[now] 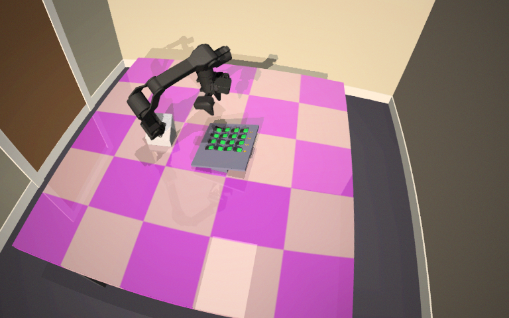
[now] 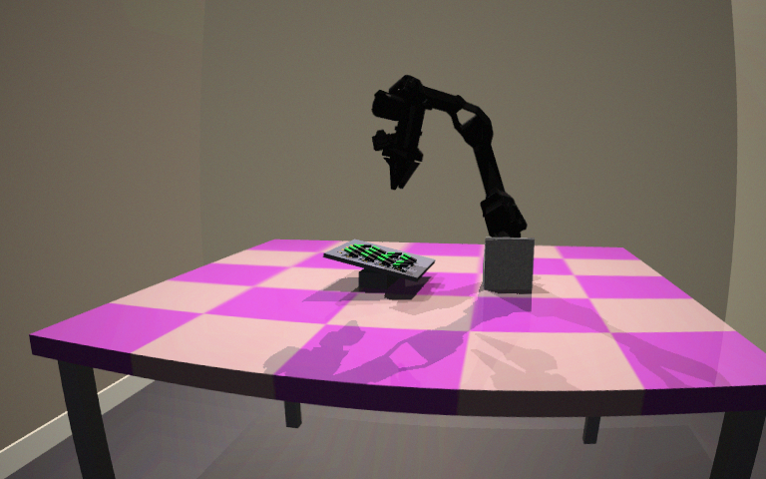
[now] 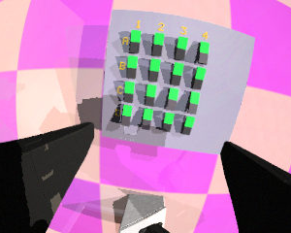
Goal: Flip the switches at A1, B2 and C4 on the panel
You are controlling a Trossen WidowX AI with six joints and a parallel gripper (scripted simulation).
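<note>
The grey panel [image 1: 219,160] [image 2: 426,267] [image 3: 223,97] is tilted and bears four rows and four columns of green-and-dark switches. In the wrist view, switch A1 [image 3: 135,41] is at the far left corner, switch B2 [image 3: 154,70] is one row nearer and one column right, and switch C4 [image 3: 194,103] is in the rightmost column. Each shows its green part on the far side and its dark part nearer the arm; which end is raised I cannot tell surely. My gripper [image 1: 215,105] [image 2: 397,187] [image 3: 159,140] is open and empty, high above the panel and touching no switch.
The arm stands on a pale block [image 1: 166,136] [image 2: 509,266] [image 3: 143,206], nearer the arm than the panel. A dark stand [image 2: 373,278] holds the panel above the checkered table [image 1: 249,212] [image 2: 387,349]. Shadows fall around the panel, and the row D letter is dim.
</note>
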